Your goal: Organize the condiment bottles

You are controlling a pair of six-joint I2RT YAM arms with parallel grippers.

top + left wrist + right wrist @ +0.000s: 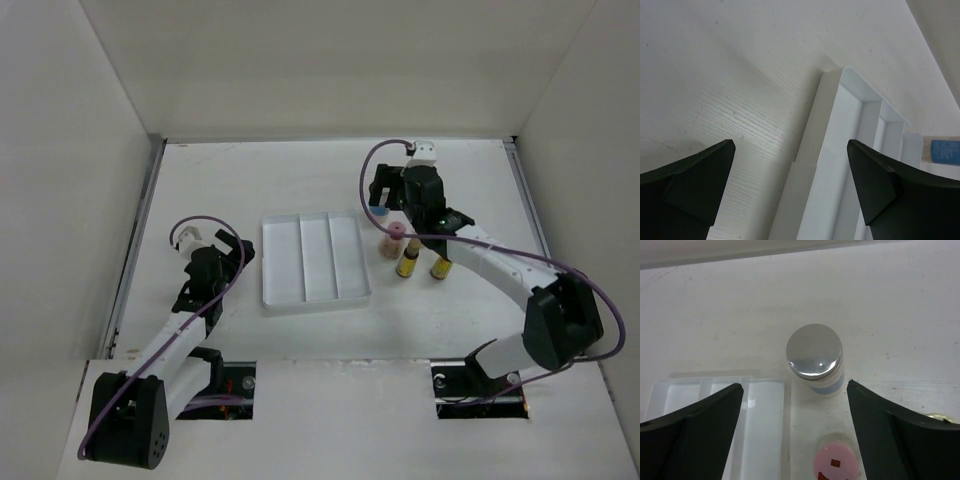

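Jar (815, 351), pink-capped bottle (395, 241) and two yellow bottles (407, 266) stand upright in a loose cluster on the table (220, 180), just right of the white tray (266, 265). The jar has a grey lid and a blue label. It is the farthest of them and stands beside the tray's far right corner. The pink-capped bottle is just nearer than the jar. The two dark-capped yellow ones stand side by side, nearer again and slightly to the right.

The right arm reaches far across the table, with its right pincer (795, 386) above the jar. Its jaws are spread wide, one on each side of the jar and clear of it, and they grip nothing. From its wrist view, the grey lid shows between the two fingers and the pink cap sits at the lower edge.

The left pincer (790, 155) hangs over bare table just left of the tray, well apart from the bottles. Its jaws are also wide and hold nothing. The tray's left wall runs just right of its fingers (695, 175).
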